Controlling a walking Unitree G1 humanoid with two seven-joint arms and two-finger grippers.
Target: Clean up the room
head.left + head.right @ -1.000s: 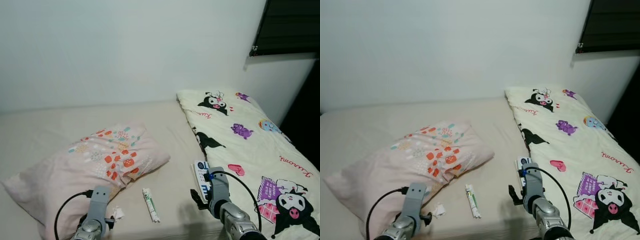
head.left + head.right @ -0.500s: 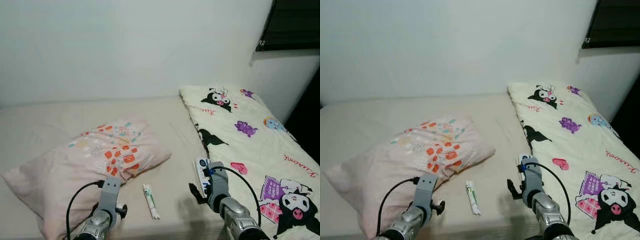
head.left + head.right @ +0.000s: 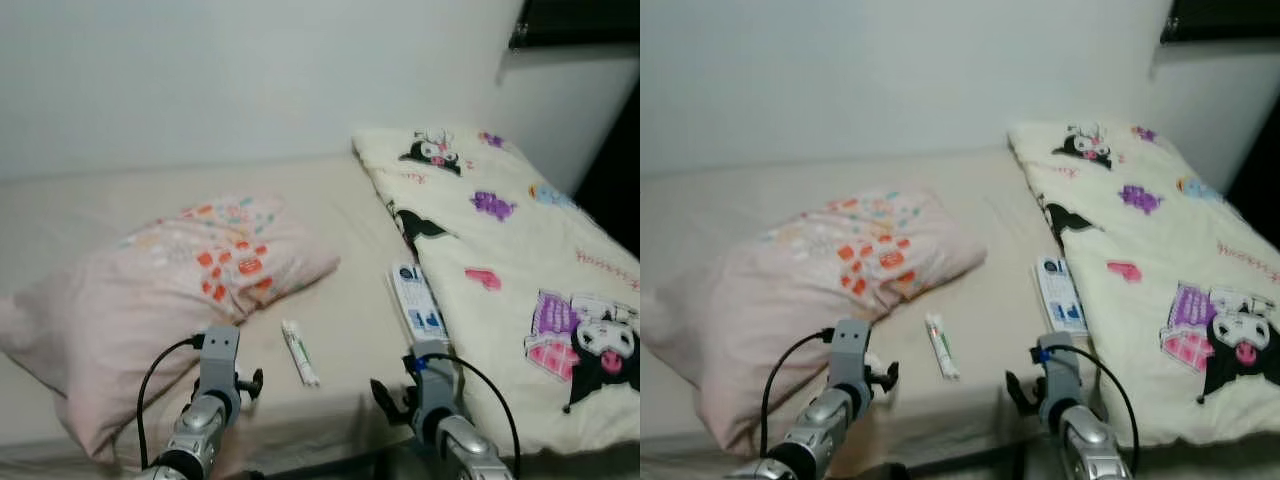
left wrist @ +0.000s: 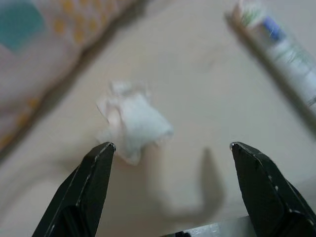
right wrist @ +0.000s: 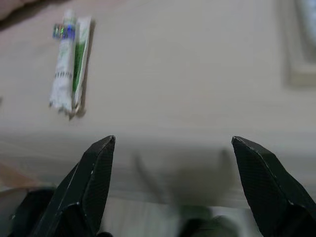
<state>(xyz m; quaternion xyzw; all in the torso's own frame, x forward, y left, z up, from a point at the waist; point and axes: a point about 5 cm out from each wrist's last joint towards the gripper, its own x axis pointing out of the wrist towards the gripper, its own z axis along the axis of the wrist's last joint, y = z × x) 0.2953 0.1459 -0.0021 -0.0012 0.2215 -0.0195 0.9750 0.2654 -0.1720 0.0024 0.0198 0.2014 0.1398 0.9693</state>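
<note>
A bedroom corner with a bed set against a plain white wall.

The bed [image 3: 120,190] is covered by a beige sheet and is bordered by the wall [image 3: 250,70] behind it. A dark window [image 3: 575,20] is seen at the upper right, and soft, even light is cast over the room.

Home bedroom: bed [image 3: 340,210], pillow [image 3: 170,280], cartoon-print quilt [image 3: 520,250]

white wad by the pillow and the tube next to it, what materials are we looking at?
White wad: looks like crumpled tissue or soft paper, matte, with irregular torn-looking folds; thin cloth can't be ruled out. Tube: seems a squeezable plastic or laminate tube, smooth with printed green and white labelling and a flat crimped end. The left gripper is open just short of the wad.
</note>
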